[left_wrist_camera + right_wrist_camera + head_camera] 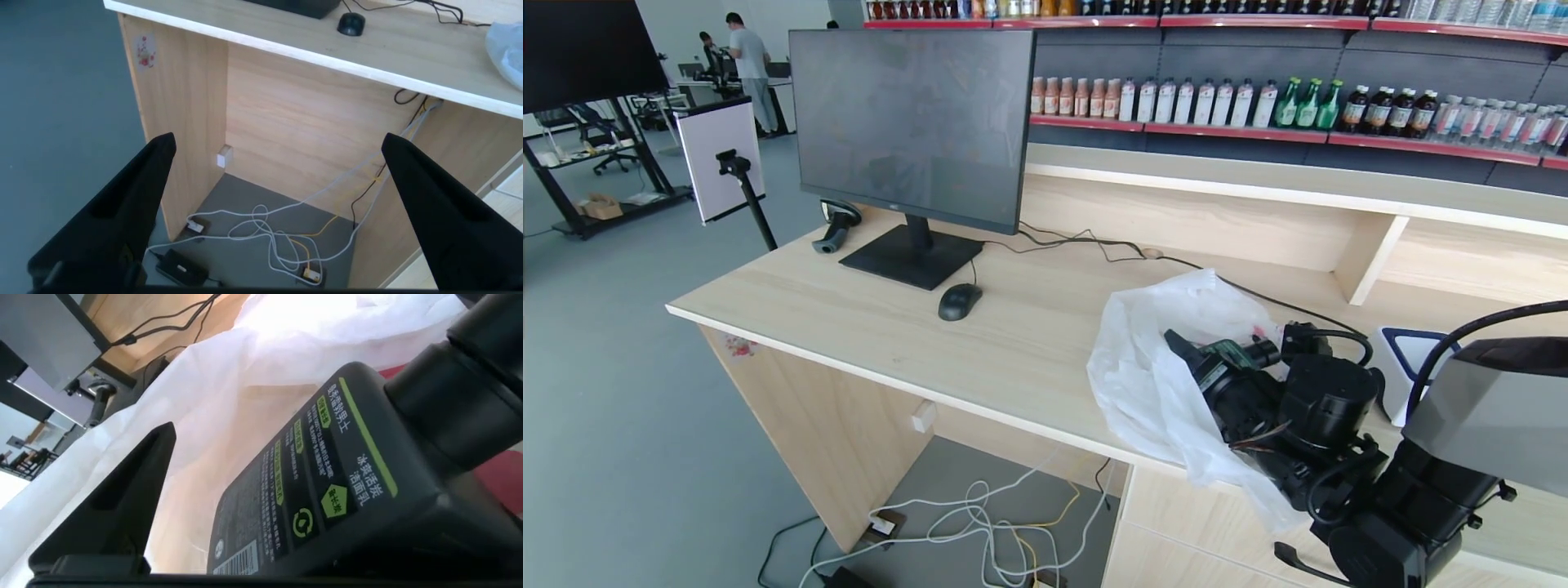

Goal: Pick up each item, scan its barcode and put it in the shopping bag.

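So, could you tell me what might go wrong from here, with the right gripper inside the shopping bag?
1. The thin shopping bag drapes loosely around the right gripper, so pulling the arm out could snag the plastic and drag the bag along.
2. The bag hangs over the front edge of the counter. A tug might pull it, and the black bottle inside it, off the counter.
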